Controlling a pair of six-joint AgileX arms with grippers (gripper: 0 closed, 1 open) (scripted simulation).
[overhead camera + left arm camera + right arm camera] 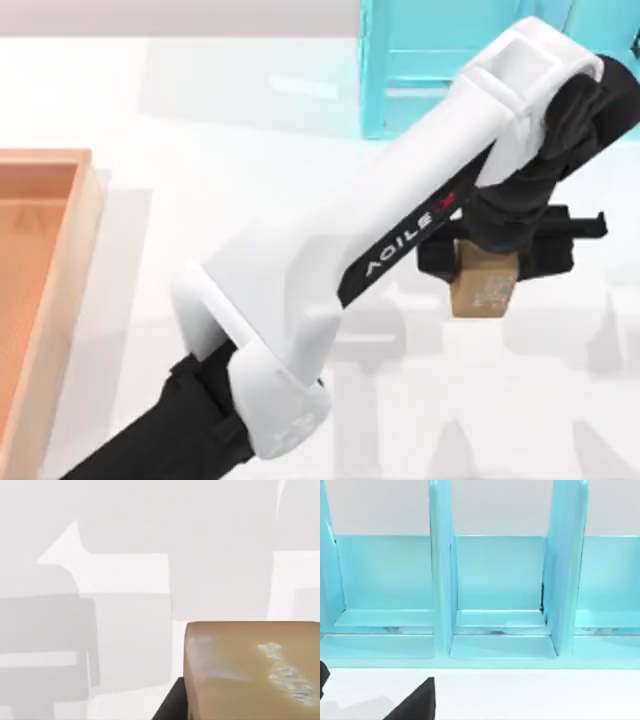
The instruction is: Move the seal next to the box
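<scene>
Tan-brown and block-shaped, the seal [482,285] sits at the right of the table [200,180] in the top view, directly beneath the black head of the left gripper [490,262]. The left arm, entering from the lower left, reaches diagonally across the table to that position. The jaws stand on either side of the seal's upper part and appear clenched on it; the contact faces are hidden by the wrist, so a firm grasp is a judgement. In the left wrist view the seal [252,670] is close to the camera, with white carved markings on one face and a dark finger edge beside it. Whether the seal rests on the table or is raised just off it cannot be determined.

The box [45,290], with its light wooden rim and orange-brown inside, lies at the far left edge of the table, well apart from the seal.

Task status: the seal appears secured; transport is not done. Remaining steps are to carry the seal leftward across the table, set it down just beside the box rim, and release.

The right wrist view faces the turquoise shelf unit [500,595], which stands at the back right in the top view; the state of the right jaws cannot be told.
</scene>
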